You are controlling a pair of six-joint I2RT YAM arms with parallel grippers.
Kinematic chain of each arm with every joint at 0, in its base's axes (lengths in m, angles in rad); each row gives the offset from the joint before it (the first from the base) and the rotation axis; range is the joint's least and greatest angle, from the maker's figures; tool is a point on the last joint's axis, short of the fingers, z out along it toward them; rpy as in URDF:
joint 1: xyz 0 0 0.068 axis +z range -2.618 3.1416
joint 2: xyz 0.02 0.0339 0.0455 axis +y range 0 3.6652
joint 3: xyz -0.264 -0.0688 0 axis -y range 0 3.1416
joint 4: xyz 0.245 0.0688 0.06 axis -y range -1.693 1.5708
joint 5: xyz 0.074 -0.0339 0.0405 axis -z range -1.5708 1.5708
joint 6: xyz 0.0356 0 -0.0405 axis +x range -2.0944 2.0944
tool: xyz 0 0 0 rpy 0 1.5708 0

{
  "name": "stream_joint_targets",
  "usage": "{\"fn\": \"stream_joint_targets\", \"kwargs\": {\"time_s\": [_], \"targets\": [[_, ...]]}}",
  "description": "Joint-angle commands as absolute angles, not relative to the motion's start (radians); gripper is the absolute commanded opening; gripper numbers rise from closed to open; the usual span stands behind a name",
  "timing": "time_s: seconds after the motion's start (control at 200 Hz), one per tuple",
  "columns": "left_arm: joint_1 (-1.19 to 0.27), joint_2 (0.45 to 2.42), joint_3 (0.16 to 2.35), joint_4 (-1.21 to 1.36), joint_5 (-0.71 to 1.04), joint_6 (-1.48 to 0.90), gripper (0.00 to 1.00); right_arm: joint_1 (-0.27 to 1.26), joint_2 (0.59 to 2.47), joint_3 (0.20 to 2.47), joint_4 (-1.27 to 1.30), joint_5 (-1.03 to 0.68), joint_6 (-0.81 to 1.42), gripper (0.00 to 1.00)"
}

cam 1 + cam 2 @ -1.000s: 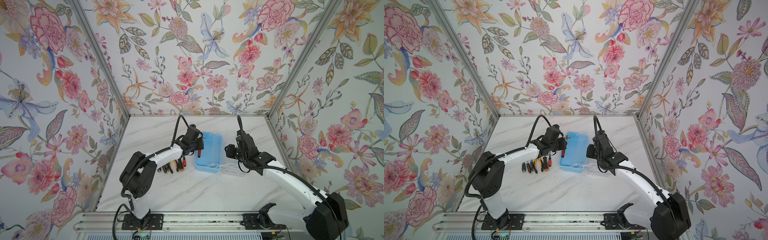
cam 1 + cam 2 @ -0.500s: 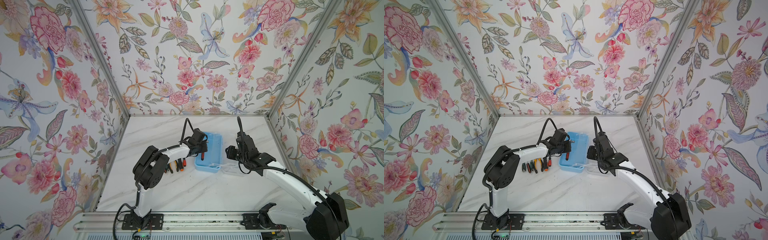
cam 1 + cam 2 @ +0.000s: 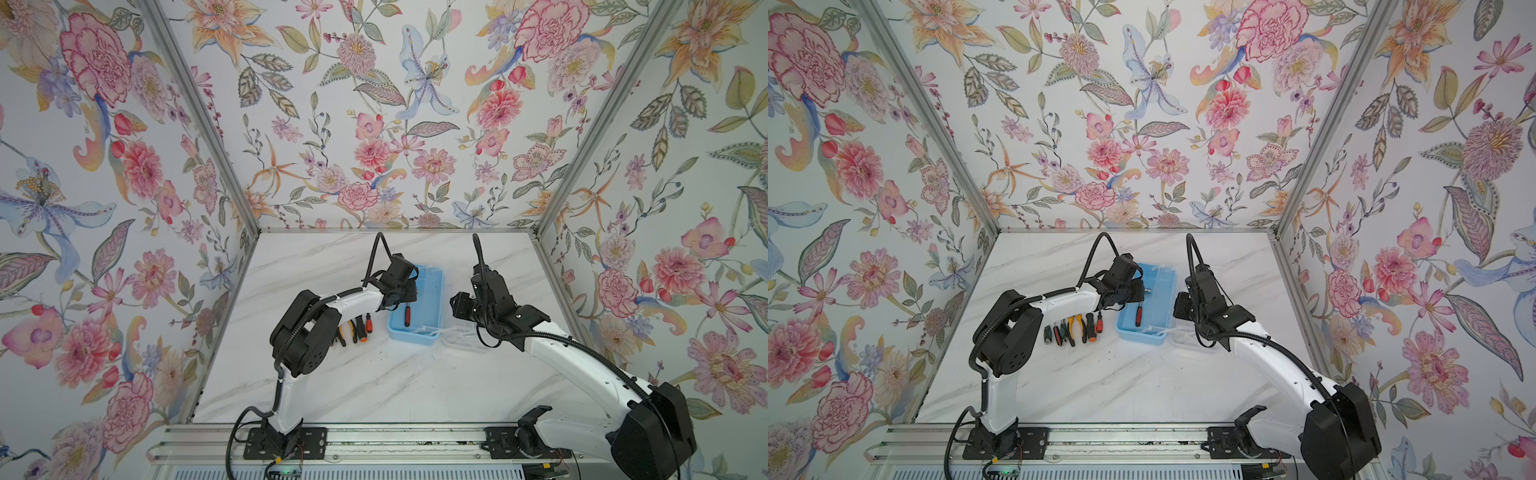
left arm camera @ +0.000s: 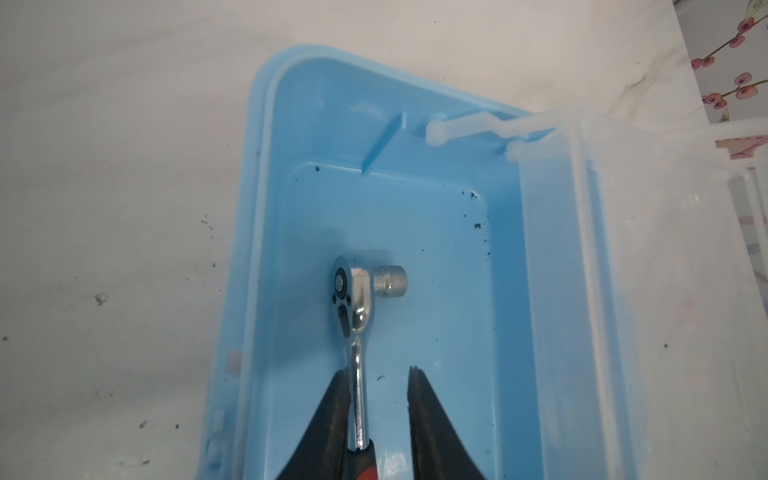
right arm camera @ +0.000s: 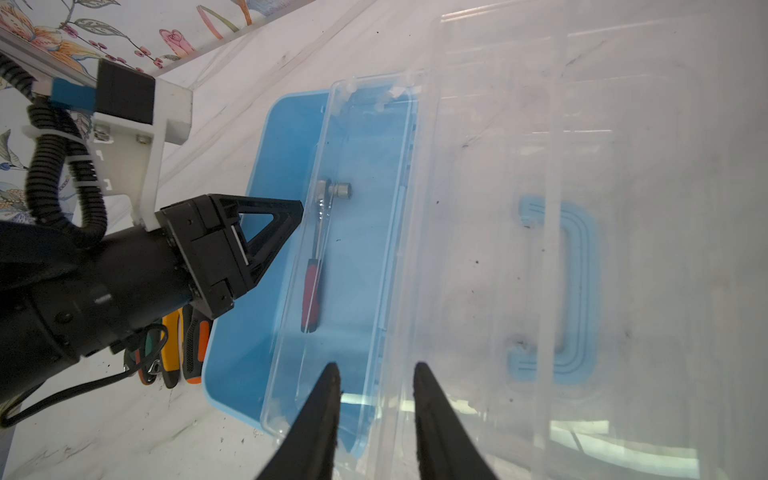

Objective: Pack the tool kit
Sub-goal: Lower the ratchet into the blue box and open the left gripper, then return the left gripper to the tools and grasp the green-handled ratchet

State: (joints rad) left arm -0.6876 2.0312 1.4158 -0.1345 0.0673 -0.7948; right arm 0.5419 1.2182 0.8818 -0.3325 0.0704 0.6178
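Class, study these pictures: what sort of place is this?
Probably a robot lab test booth, not a workshop: a left arm and right arm bolted to a metal rail, a marble-look tabletop boxed in by floral panels, and a blue toolbox with hand tools beside it.

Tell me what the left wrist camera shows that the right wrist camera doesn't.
Only the left wrist view: a look straight down between the fingers of the open left claw, which sit either side of the shaft of the ratchet, and the ratchet head's switch close up. Only the right wrist view: the right claw, the spare tools on the table beside the box, and the lid's blue handle. Both: the blue box, the ratchet lying inside it, and the clear lid.
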Motion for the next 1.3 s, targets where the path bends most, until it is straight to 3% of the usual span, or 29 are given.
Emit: {"fn": "stream_joint_targets", "kwargs": {"time_s": [0.0, 0.295, 0.44, 0.54, 0.896, 1.296], "targets": [[-0.687, 2.022, 1.454, -0.180, 0.031, -0.759, 0.32, 0.549, 1.231, 0.929, -0.348, 0.063, 0.599, 0.32], [-0.608, 1.840, 1.395, -0.218, -0.052, -0.699, 0.44, 0.641, 1.381, 1.209, -0.403, 0.065, 0.466, 0.33], [-0.527, 1.704, 1.279, -0.218, -0.077, -0.694, 0.48, 0.753, 1.537, 1.392, -0.445, 0.075, 0.392, 0.48], [-0.459, 1.626, 1.189, -0.233, -0.097, -0.691, 0.48, 0.794, 1.624, 1.450, -0.446, 0.070, 0.373, 0.52], [-0.286, 1.349, 0.844, -0.272, -0.179, -0.768, 0.50, 0.824, 1.787, 1.483, -0.422, -0.005, 0.371, 0.44], [-0.231, 1.404, 0.700, -0.186, -0.168, -0.782, 0.40, 0.806, 1.831, 1.517, -0.422, -0.068, 0.365, 0.35]]}}
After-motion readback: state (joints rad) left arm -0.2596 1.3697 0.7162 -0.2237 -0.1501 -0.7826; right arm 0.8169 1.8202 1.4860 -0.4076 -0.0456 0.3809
